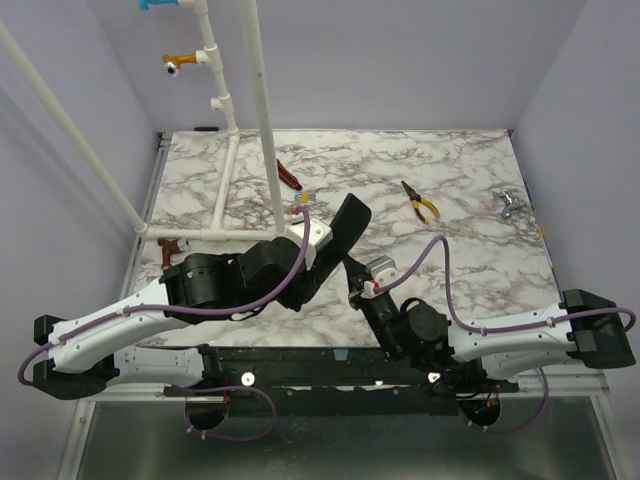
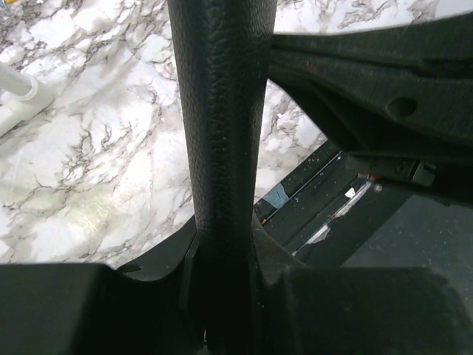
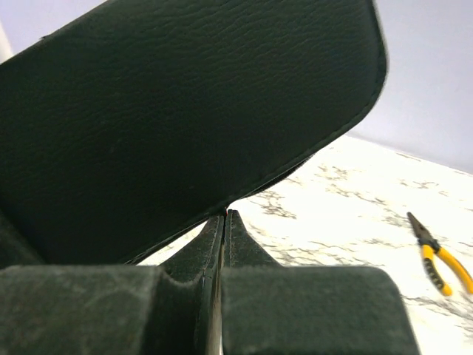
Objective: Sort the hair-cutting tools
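A black leather-grain pouch [image 1: 349, 224] is held up above the table's near middle, between both grippers. My left gripper [image 1: 318, 265] is shut on it; in the left wrist view the pouch [image 2: 222, 111] runs up out of the closed gripper [image 2: 222, 248]. My right gripper [image 1: 350, 272] is shut on a thin lower edge of the pouch [image 3: 185, 111], with the jaws pressed together [image 3: 224, 218]. No comb shows. A small silver metal thing [image 1: 508, 205] lies at the far right, too small to tell whether it is scissors.
Yellow-handled pliers [image 1: 421, 201] lie right of centre and also show in the right wrist view [image 3: 440, 259]. A red-and-black-handled tool [image 1: 289, 176] lies at the back by the white pipe frame [image 1: 262, 120]. A reddish item [image 1: 172, 247] sits at the left edge.
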`<action>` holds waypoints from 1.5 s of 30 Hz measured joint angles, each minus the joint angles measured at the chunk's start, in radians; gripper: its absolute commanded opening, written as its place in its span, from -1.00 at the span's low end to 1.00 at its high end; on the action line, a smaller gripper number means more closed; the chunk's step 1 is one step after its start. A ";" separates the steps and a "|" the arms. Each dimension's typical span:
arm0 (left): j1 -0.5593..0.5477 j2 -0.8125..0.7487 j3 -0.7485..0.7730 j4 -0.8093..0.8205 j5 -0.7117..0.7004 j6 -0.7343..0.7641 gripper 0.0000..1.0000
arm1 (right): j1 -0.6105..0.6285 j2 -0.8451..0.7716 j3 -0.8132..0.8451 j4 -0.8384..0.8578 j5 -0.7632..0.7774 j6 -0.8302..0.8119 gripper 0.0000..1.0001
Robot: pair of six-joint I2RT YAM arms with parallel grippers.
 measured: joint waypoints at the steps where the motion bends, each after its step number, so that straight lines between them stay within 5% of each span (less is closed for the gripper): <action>1: 0.000 -0.010 -0.014 0.006 0.005 -0.003 -1.00 | 0.000 -0.003 -0.001 0.000 0.009 -0.018 -0.99; 19: -0.007 -0.145 -0.187 0.116 0.156 -0.027 -1.00 | -0.012 -0.203 -0.032 -0.045 0.073 -0.281 -0.99; 45: -0.053 -0.105 -0.232 0.045 0.185 0.006 -1.00 | -0.008 -0.362 -0.006 -0.583 -0.113 -0.573 -0.99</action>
